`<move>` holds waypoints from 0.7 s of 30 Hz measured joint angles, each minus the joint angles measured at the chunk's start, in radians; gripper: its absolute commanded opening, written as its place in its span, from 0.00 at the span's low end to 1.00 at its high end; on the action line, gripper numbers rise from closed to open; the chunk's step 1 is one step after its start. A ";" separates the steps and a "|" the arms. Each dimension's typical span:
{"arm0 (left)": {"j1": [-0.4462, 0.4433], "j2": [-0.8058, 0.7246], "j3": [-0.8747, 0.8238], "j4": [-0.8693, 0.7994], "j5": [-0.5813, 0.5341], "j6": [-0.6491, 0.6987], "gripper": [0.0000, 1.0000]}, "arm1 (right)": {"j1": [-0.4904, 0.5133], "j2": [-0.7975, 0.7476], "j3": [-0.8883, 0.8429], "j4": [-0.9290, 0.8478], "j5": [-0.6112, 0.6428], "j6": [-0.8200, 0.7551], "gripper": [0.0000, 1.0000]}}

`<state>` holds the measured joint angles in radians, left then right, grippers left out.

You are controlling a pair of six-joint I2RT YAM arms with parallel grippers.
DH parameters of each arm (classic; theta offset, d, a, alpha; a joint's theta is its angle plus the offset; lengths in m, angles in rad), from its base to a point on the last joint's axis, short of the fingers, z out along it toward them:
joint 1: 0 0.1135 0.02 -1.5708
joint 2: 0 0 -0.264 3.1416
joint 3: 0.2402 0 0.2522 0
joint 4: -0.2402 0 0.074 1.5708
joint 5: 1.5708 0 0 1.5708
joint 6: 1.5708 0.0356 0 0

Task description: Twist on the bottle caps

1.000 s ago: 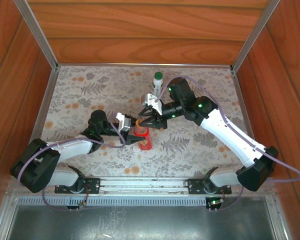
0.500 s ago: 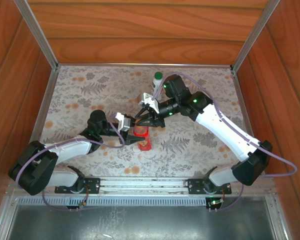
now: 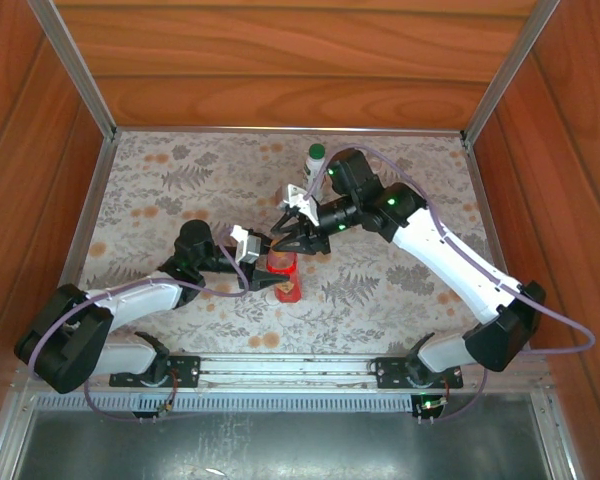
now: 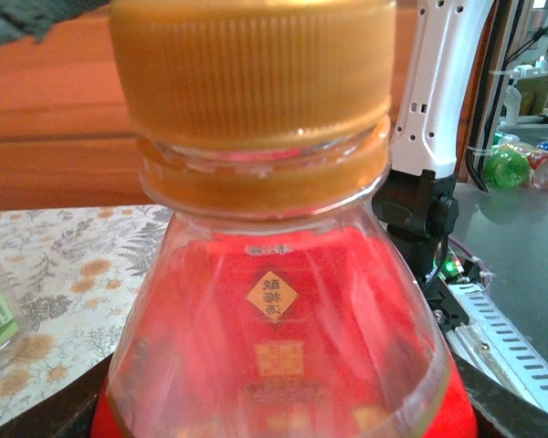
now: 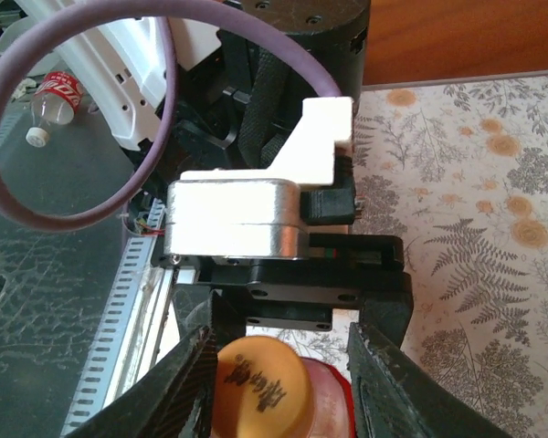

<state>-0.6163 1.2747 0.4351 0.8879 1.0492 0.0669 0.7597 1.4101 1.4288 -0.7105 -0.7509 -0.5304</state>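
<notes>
Top external view: above the flower-patterned desk the red bottle is held upright near the middle, with the left claw clenched on its body. A clear bottle stands upright well behind it, its dark green cap on. Left wrist view: the red bottle has a clear neck and a yellow diamond mark; what it contains I cannot tell. Its ribbed orange cap sits on the neck. Right wrist view: the right claw straddles that cap, released, with a gap on one side.
</notes>
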 measured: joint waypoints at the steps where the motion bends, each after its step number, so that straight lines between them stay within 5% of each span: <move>1: 0.000 -0.002 0.000 0.000 0.000 0.002 0.64 | 0.000 -0.008 -0.004 -0.001 0.000 0.000 0.41; 12: 0.000 -0.011 0.000 -0.005 -0.002 0.007 0.64 | 0.000 -0.007 -0.007 -0.020 -0.010 -0.002 0.34; 21: 0.000 -0.015 0.000 -0.051 -0.008 0.009 0.64 | 0.000 0.020 0.000 -0.031 -0.013 -0.003 0.38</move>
<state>-0.6159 1.2598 0.4347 0.8368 1.0409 0.0761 0.7597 1.4300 1.4292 -0.7410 -0.7639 -0.5331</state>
